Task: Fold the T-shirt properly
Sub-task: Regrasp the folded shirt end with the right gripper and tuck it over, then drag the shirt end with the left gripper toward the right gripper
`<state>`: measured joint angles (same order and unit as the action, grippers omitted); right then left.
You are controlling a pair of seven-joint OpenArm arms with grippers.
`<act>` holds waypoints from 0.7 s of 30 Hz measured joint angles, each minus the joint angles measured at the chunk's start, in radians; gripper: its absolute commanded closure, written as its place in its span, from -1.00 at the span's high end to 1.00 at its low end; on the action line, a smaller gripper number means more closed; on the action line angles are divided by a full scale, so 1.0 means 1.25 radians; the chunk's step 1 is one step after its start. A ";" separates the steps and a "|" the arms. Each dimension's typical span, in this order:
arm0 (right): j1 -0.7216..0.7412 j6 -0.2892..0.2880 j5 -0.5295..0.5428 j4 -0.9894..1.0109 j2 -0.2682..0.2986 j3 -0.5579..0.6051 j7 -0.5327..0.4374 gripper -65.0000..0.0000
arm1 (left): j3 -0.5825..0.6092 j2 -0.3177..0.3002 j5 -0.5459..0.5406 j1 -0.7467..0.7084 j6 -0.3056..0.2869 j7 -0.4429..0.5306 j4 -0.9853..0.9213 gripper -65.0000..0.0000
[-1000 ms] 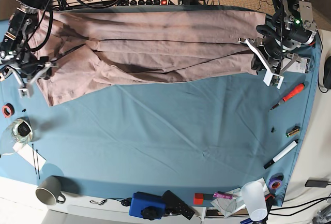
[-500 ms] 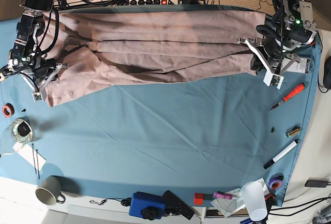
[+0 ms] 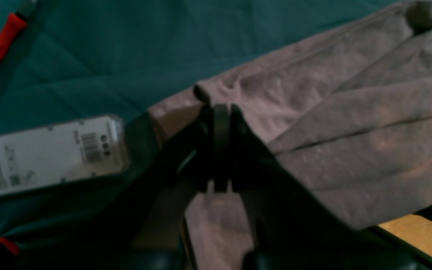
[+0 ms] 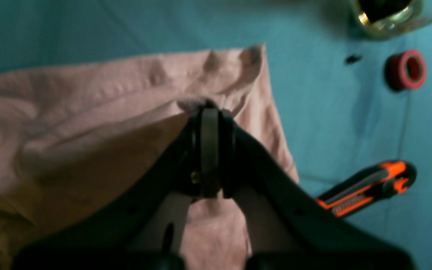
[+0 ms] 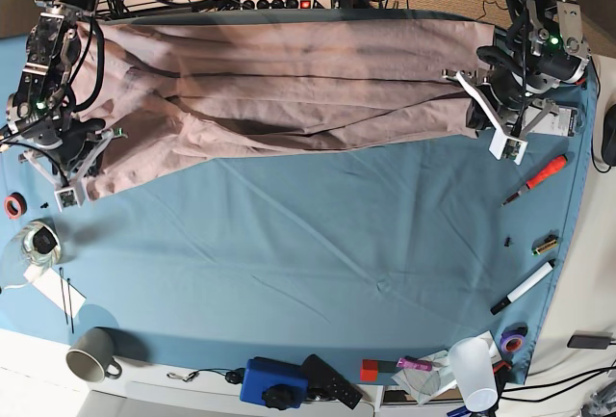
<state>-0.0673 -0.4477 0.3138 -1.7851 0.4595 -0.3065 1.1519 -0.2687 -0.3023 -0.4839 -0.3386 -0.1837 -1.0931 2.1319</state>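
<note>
The mauve T-shirt (image 5: 289, 90) lies stretched sideways across the far part of the blue cloth, wrinkled and creased. My left gripper (image 5: 478, 109) is at its right end, shut on the hem edge; the left wrist view shows the jaws (image 3: 221, 108) closed on the fabric (image 3: 351, 112). My right gripper (image 5: 82, 169) is at the shirt's lower left corner, shut on its edge; the right wrist view shows the jaws (image 4: 209, 108) pinching the fabric (image 4: 88, 112), which is bunched there.
On the right are a red screwdriver (image 5: 539, 178), a white marker (image 5: 523, 287) and a white labelled box (image 3: 51, 153). On the left are a red tape roll (image 5: 12, 206), a jar (image 5: 37, 242) and an orange utility knife (image 4: 366, 187). A mug (image 5: 91, 354), a blue device (image 5: 274, 381) and a cup (image 5: 474, 369) line the front edge.
My right gripper moved in from the left, open, onto the shirt's left edge and shut on it, bunching the fabric. The left arm has not moved.
</note>
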 measured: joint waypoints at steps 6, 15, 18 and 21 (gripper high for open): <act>-0.064 0.000 0.060 -0.042 0.000 -0.062 0.021 -1.00 | 0.000 0.000 0.000 -0.025 0.000 -0.006 0.004 -1.00; -0.186 -0.031 0.151 -0.137 -0.007 -0.252 0.036 -1.00 | 0.000 0.000 0.052 -0.079 0.000 0.010 0.072 -1.00; -0.210 -0.037 0.167 -0.138 -0.007 -0.301 0.040 -1.00 | 0.000 0.000 0.051 -0.079 0.000 0.011 0.073 -1.00; -0.230 -0.037 0.166 -0.138 -0.007 -0.335 0.058 -1.00 | 0.000 0.000 0.051 -0.079 0.000 0.010 0.073 -1.00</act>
<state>-0.3553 -0.4942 0.5217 -1.9579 0.4507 -0.7258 1.2240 -0.2687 -0.3023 -0.4198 -0.4374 -0.1837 -1.0801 2.2227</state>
